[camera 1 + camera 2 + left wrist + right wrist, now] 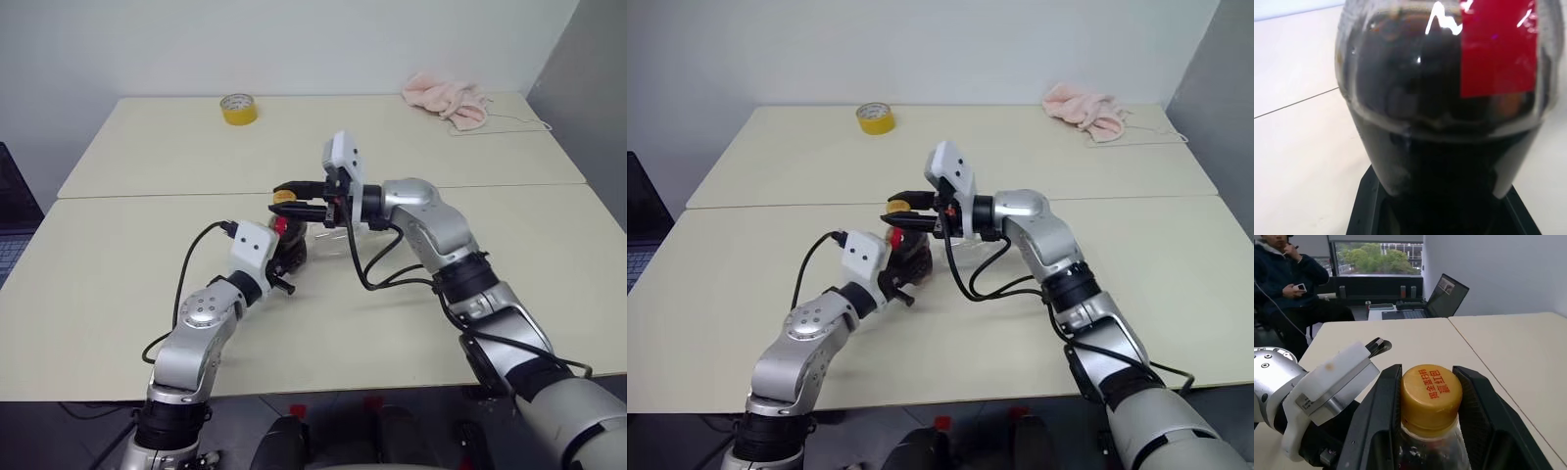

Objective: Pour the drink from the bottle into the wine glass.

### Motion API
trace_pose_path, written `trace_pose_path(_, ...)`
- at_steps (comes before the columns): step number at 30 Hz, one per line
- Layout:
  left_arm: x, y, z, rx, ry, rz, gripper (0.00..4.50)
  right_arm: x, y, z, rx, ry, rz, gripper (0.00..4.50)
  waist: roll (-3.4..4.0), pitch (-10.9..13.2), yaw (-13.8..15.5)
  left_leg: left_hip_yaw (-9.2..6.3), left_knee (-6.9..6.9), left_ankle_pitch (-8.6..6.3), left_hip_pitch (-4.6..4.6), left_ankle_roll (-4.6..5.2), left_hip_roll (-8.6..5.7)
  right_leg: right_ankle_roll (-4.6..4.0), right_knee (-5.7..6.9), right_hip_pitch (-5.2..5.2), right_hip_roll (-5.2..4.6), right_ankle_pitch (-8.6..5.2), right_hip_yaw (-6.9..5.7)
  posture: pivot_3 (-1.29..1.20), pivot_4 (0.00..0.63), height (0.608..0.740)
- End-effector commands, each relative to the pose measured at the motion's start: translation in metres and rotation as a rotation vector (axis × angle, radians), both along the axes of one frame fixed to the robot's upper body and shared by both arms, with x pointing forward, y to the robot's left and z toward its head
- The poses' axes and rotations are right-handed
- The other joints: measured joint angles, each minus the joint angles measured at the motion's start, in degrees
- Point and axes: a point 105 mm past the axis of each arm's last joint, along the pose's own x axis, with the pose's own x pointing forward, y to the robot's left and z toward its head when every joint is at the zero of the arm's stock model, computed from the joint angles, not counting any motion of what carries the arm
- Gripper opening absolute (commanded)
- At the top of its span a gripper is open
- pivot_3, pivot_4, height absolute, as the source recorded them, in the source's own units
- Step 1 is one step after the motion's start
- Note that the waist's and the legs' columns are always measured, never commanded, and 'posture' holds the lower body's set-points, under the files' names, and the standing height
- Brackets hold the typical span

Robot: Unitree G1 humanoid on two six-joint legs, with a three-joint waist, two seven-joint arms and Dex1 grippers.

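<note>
1. Left gripper [906, 262] sits nearest the camera, low over the near table, fingers clamped on the bottle's round body; the left wrist view shows its black fingers [1376, 205] on both sides of the dark belly.
2. Bottle [911, 250]: clear plastic, bulbous, red label [1498, 49] up near the neck, orange-yellow cap [1431, 394] with red print. It stands about upright near the middle of the table, cap on.
3. Drink [1440, 147]: very dark brown, nearly black, fills most of the body.
4. Right gripper [1430, 396] comes in level from the right, its two black fingers touching the cap on either side, pinching it.
5. Wine glass [328, 235]: clear, hard to make out, just behind and right of the bottle, partly hidden by the right gripper; details cannot be told.
6. Count: one bottle, one glass, one yellow tape roll [238, 109], one pink cloth [449, 100], two grippers.
7. Surface: two pale cream tables [118, 294] pushed together, seam running across; tape roll at the far left, cloth at the far right.
8. Room: plain white wall behind; the right wrist view shows a seated person [1288, 281], an open laptop [1442, 298], a window with trees.
</note>
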Motion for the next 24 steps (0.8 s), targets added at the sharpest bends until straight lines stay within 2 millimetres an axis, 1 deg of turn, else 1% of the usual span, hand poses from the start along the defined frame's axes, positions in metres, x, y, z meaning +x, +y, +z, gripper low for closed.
trace_pose_path(1,-0.015,-0.015,0.025,-0.015,-0.097,-0.088,0.9,0.014,-0.017,0.016,0.007,-0.083,-0.101,1.28,0.0,0.0,0.1,0.0,0.02,0.0,-0.01,0.0,-0.01,0.0,0.0,0.01,-0.02,0.0,0.0,0.0,0.15,0.74)
trace_pose_path(4,-0.016,-0.014,0.024,-0.01,-0.097,-0.087,0.9,0.01,-0.017,0.015,0.014,-0.081,-0.089,1.28,0.0,0.0,0.2,-0.03,0.04,0.0,-0.03,0.0,-0.03,0.0,-0.01,0.01,-0.04,0.0,-0.02,0.0,0.15,0.74)
trace_pose_path(8,-0.014,-0.013,0.025,-0.002,-0.101,-0.082,0.9,0.001,-0.018,0.015,0.026,-0.077,-0.098,2.66,0.0,0.0,0.2,-0.02,0.04,0.0,-0.02,0.0,-0.02,0.0,0.02,0.0,-0.04,0.0,0.0,0.0,0.15,0.74)
trace_pose_path(11,-0.013,-0.012,0.025,0.006,-0.106,-0.076,0.9,-0.01,-0.02,0.016,0.034,-0.07,-0.091,3.7,0.0,0.0,0.2,-0.02,0.04,0.0,-0.03,0.0,-0.02,0.0,0.03,-0.01,-0.04,0.0,0.0,0.0,0.15,0.74)
trace_pose_path(14,-0.012,-0.011,0.026,0.011,-0.113,-0.064,0.9,-0.023,-0.022,0.019,0.056,-0.046,-0.083,3.71,0.0,0.0,0.2,-0.01,0.02,0.0,-0.03,0.0,-0.01,0.0,0.02,0.0,-0.03,0.0,0.01,0.0,0.15,0.74)
trace_pose_path(17,-0.01,-0.009,0.028,0.011,-0.127,-0.042,0.9,-0.041,-0.024,0.021,0.096,-0.002,-0.124,3.71,0.0,0.0,0.2,-0.02,0.0,0.0,-0.03,0.0,0.01,0.0,0.04,-0.02,-0.02,0.0,0.0,0.0,0.15,0.74)
trace_pose_path(18,-0.009,-0.009,0.028,0.008,-0.128,-0.037,0.9,-0.044,-0.024,0.02,0.103,0.015,-0.144,3.71,0.0,0.0,0.2,-0.05,0.0,0.0,-0.04,0.0,0.02,0.0,0.03,-0.03,-0.02,0.0,-0.01,0.0,0.15,0.74)
trace_pose_path(19,-0.009,-0.009,0.028,0.007,-0.128,-0.034,0.9,-0.045,-0.023,0.018,0.105,0.023,-0.173,3.71,0.0,0.0,0.2,-0.03,-0.01,0.0,-0.05,0.0,0.01,0.0,0.05,-0.04,-0.02,0.0,0.0,0.0,0.15,0.74)
trace_pose_path(24,-0.008,-0.008,0.029,0.009,-0.137,-0.016,0.9,-0.039,-0.019,0.02,0.164,0.064,-0.323,3.71,0.0,0.0,0.2,-0.03,0.01,0.0,-0.02,0.0,0.01,0.0,0.15,-0.07,0.01,0.0,0.03,0.0,0.15,0.74)
